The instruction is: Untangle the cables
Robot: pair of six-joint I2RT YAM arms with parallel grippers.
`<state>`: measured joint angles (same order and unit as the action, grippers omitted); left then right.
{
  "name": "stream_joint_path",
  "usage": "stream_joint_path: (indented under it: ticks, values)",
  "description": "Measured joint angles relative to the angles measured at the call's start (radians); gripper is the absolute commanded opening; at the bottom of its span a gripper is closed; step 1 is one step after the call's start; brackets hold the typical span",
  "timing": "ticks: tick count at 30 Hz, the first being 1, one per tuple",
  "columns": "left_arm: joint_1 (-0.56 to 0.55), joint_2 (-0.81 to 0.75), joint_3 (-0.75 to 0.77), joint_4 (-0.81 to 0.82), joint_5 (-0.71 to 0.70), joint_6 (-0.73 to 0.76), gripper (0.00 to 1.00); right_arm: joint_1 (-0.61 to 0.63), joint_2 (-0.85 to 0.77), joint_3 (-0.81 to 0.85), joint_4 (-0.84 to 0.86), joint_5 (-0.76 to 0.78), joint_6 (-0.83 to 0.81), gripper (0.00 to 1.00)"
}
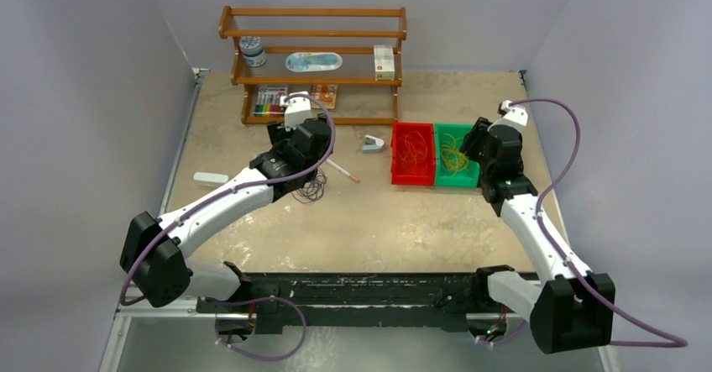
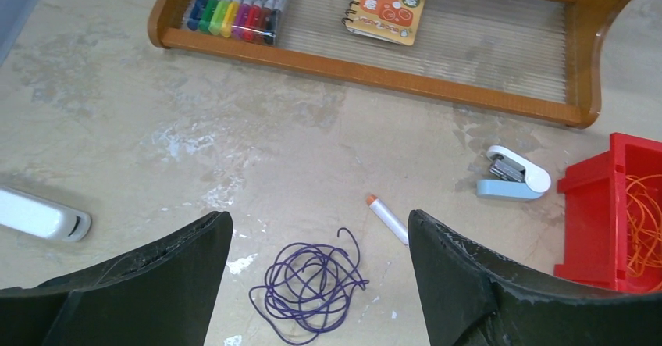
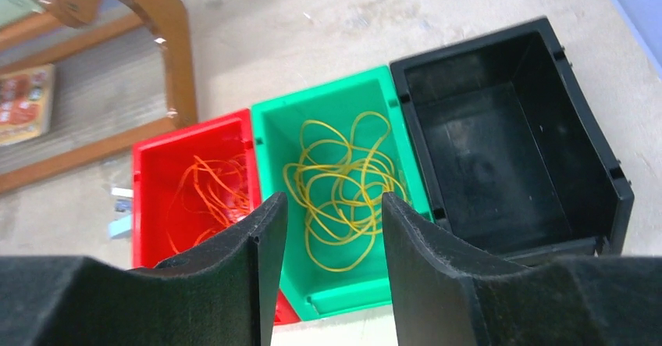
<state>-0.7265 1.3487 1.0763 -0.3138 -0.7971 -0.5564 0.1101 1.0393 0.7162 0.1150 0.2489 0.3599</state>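
The dark purple cable lies in a loose coil on the table, alone, between and just below the fingers of my left gripper, which is open and empty above it. It also shows in the top view beside the left gripper. The orange cable lies in the red bin. The yellow cable lies in the green bin. My right gripper is open and empty, hovering over the green bin's near edge.
An empty black bin stands right of the green one. A white pen with a red tip and a stapler lie right of the purple cable. A white object lies left. A wooden shelf stands at the back.
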Motion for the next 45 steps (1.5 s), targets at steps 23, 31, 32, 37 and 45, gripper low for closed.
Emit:
stream_joint_path:
  ticks: [23, 31, 32, 37, 45]
  values:
    - [0.019, 0.064, -0.005, -0.105, -0.03, -0.028, 0.81, 0.0, 0.269, 0.14, -0.033, -0.112, -0.046, 0.49]
    - [0.035, 0.121, -0.051, -0.168, 0.046, -0.117, 0.82, 0.0, 0.218, 0.12, 0.013, -0.192, -0.092, 0.5]
    - [0.037, 0.137, -0.054, -0.166, 0.056, -0.124, 0.82, 0.0, 0.215, 0.115, 0.015, -0.197, -0.094, 0.5]
    - [0.043, 0.227, -0.054, -0.145, 0.08, -0.151, 0.83, 0.0, 0.21, 0.109, 0.015, -0.219, -0.108, 0.5]
    - [0.064, 0.356, -0.076, -0.086, 0.083, -0.166, 0.54, 0.0, 0.15, 0.093, 0.013, -0.226, -0.112, 0.5]
